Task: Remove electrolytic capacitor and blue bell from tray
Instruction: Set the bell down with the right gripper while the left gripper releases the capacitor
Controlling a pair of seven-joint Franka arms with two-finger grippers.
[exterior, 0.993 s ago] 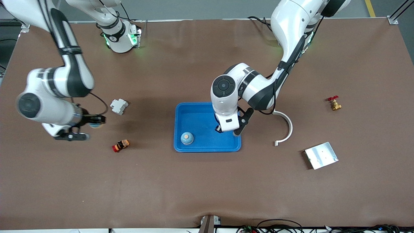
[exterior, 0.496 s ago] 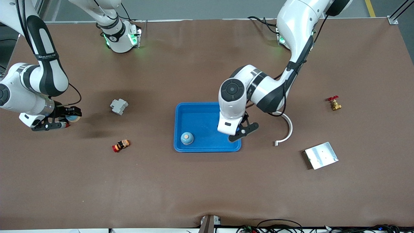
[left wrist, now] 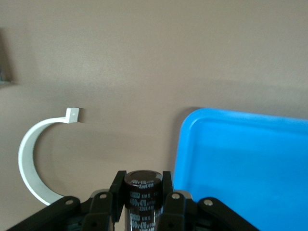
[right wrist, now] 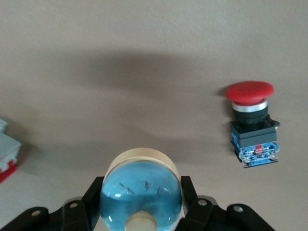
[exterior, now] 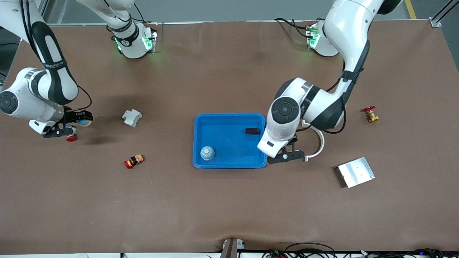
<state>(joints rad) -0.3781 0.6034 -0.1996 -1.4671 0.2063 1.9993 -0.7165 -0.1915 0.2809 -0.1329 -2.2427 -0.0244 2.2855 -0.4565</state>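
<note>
Over the tabletop's brown cover, just off the blue tray's (exterior: 229, 123) edge toward the left arm's end, the left claw (left wrist: 143, 195) has swung out from above the tray in the past second and grips a dark capacitor (left wrist: 142, 192). The cylinder sits clamped between the two fingers, its long axis running out past the fingertips, its printed side facing the wrist camera. A white curved bracket (exterior: 317, 141) lies just beside that claw, and a small dark block (exterior: 251, 131) now shows in the tray, where the arm had covered it.

Near the right arm's end of the tabletop, the right claw (right wrist: 140, 202) has pulled away from the grey breaker (exterior: 131, 118) and holds a blue bell (right wrist: 141, 190), dome toward the palm, over bare cover beside a red push-button (right wrist: 251, 122). A second bell (exterior: 207, 153) rests in the tray's nearer corner.
</note>
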